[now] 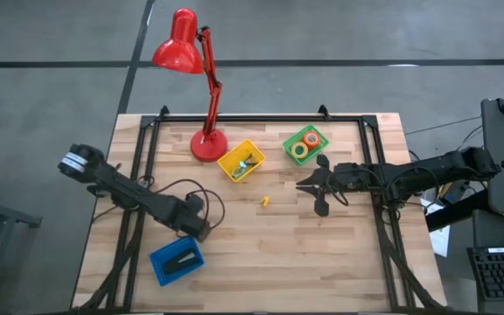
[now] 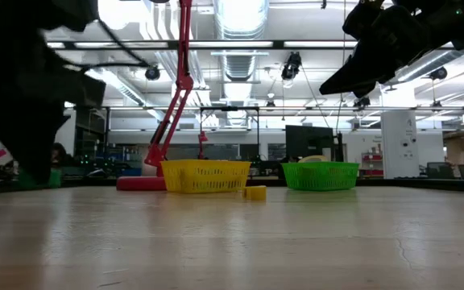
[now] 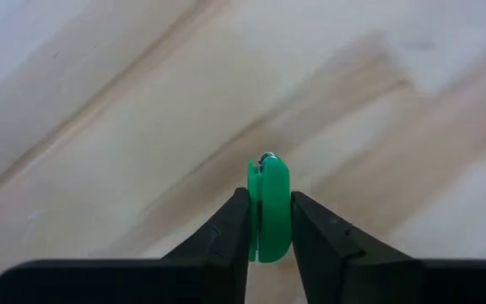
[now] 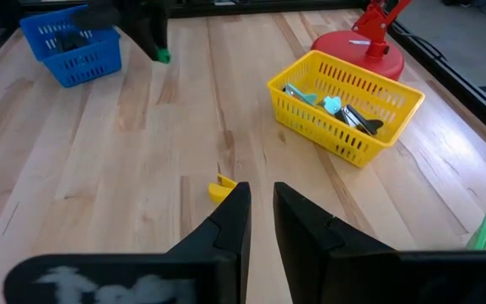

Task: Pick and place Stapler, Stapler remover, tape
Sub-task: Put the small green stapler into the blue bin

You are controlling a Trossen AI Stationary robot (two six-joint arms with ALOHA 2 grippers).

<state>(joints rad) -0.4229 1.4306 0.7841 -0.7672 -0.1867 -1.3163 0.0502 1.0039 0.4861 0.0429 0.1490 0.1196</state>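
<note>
The pale wooden table [image 1: 322, 254] carries a blue mesh basket [image 1: 176, 260]; just beside it, the left gripper [image 3: 270, 221] clamps a small green plastic staple remover [image 3: 269, 207] standing on edge. Likely pickup step; next, lift toward the blue basket [image 1: 242, 162]. The right gripper [image 4: 260, 221], empty, hovers with a narrow gap between its fingers.

Two dark, near-black jointed arms, left arm [image 1: 138, 197] with pale grey cylindrical cap at its outer end, thin black cable looping beside it, right arm [image 1: 409, 175] with trailing cables, matte black tapered fingers [image 3: 226, 236]
</note>
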